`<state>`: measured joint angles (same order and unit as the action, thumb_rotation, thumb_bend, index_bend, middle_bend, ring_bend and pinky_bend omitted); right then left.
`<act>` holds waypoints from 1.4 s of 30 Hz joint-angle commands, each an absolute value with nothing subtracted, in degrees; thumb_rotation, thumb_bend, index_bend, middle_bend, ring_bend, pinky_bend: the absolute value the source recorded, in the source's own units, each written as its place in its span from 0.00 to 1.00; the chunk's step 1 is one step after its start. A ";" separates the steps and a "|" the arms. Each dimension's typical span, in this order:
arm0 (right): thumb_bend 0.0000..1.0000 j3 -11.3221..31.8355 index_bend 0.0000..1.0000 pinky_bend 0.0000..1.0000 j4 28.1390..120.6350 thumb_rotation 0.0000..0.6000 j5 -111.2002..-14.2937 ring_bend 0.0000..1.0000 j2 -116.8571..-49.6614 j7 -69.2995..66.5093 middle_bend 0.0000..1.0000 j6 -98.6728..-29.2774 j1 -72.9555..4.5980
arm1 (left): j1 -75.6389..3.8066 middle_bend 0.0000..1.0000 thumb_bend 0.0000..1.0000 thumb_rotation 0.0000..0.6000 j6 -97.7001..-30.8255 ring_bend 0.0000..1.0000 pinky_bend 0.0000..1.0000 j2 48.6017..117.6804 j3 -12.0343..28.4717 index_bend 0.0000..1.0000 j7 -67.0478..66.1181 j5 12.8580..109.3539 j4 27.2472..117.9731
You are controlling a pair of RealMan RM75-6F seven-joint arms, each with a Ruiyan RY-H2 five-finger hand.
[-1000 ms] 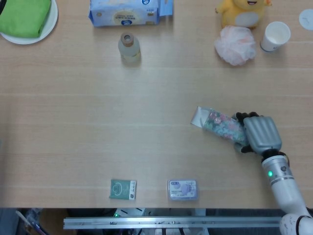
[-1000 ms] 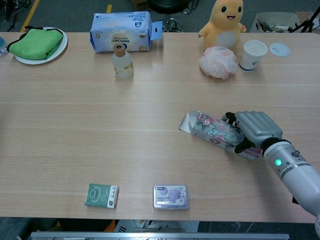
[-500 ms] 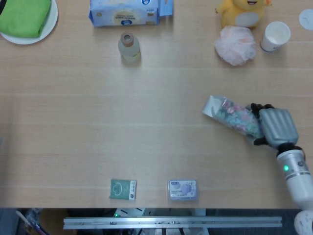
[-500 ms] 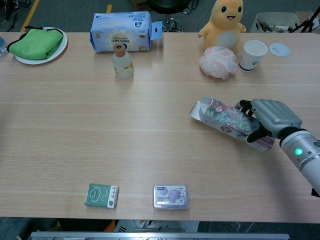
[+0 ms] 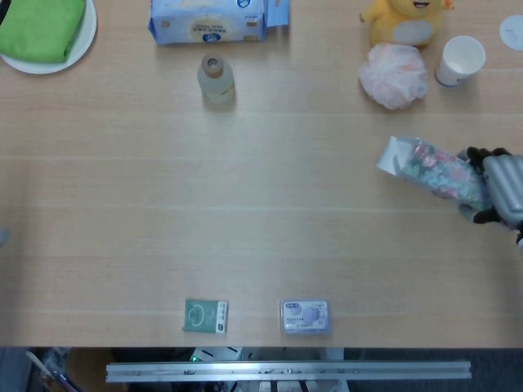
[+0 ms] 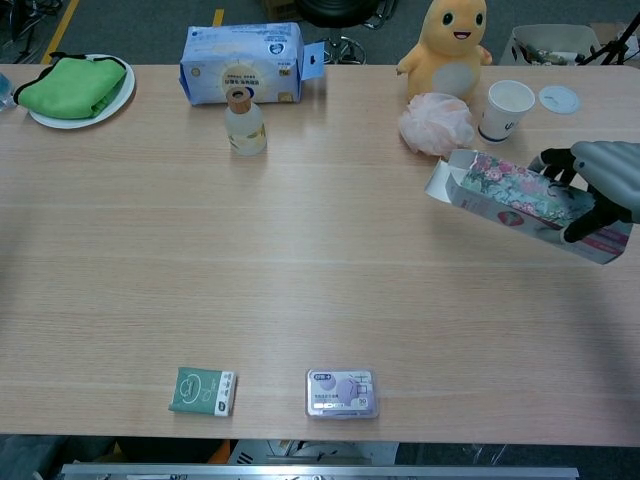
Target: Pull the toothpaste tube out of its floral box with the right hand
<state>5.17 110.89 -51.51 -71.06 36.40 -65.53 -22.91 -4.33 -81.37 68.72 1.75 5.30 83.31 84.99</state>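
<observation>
The floral box (image 5: 431, 171) (image 6: 510, 194) is lifted off the table at the right edge, lying roughly level, its open white flap end (image 6: 441, 181) pointing left. My right hand (image 5: 504, 190) (image 6: 597, 182) grips the box's right end with its fingers wrapped over the top. No toothpaste tube shows outside the box. Only a fingertip of my left hand shows, at the head view's left edge.
Behind the box sit a pink mesh puff (image 6: 436, 125), a white paper cup (image 6: 507, 109) and a yellow plush toy (image 6: 451, 42). A small bottle (image 6: 244, 123), a blue wipes pack (image 6: 243, 62) and a green cloth on a plate (image 6: 72, 85) stand further back left. Two small packets (image 6: 203, 390) (image 6: 342, 392) lie near the front edge.
My right hand has lifted the floral box and carried it right and towards the back of the table, up beside the pink puff.
</observation>
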 commanded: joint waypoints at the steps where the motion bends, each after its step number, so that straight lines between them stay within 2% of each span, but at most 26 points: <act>1: 0.31 5.88 0.43 0.51 114.98 1.00 -45.61 0.34 -67.52 40.27 0.45 -65.00 -25.35 | -4.39 0.00 0.17 1.00 -81.40 0.00 0.24 68.71 1.72 0.01 5.24 83.43 85.11; 12: 0.32 4.71 0.45 0.51 118.72 1.00 -29.76 0.34 -61.51 43.84 0.46 -57.37 -33.52 | -4.50 0.00 0.17 1.00 -81.33 0.00 0.24 68.70 1.67 0.01 5.13 83.38 85.32; 20: 0.33 2.05 0.45 0.52 119.84 1.00 -19.01 0.35 -58.31 45.48 0.46 -51.34 -40.84 | -4.48 0.00 0.17 1.00 -81.24 0.00 0.24 68.73 1.61 0.01 5.48 83.24 85.10; 27: 0.34 -3.50 0.46 0.52 120.30 1.00 -9.58 0.36 -53.50 49.03 0.47 -42.41 -50.41 | -4.51 0.00 0.17 1.00 -81.18 0.00 0.24 68.91 1.58 0.01 5.61 83.22 84.83; 30: 0.35 -6.29 0.46 0.52 120.30 1.00 -6.75 0.36 -52.40 50.83 0.47 -40.68 -54.37 | -4.53 0.00 0.17 1.00 -81.19 0.00 0.24 68.92 1.60 0.01 5.67 83.21 84.81; 36: 0.36 -11.99 0.46 0.52 121.23 1.00 -3.46 0.36 -53.56 54.84 0.47 -45.50 -60.61 | -4.56 0.00 0.17 1.00 -81.12 0.00 0.24 68.96 1.59 0.01 5.78 83.16 84.71; 42: 0.37 -14.11 0.46 0.52 122.51 1.00 -2.59 0.36 -55.64 55.40 0.47 -51.73 -62.64 | -4.54 0.00 0.17 1.00 -81.10 0.00 0.24 69.02 1.54 0.01 5.83 83.15 84.68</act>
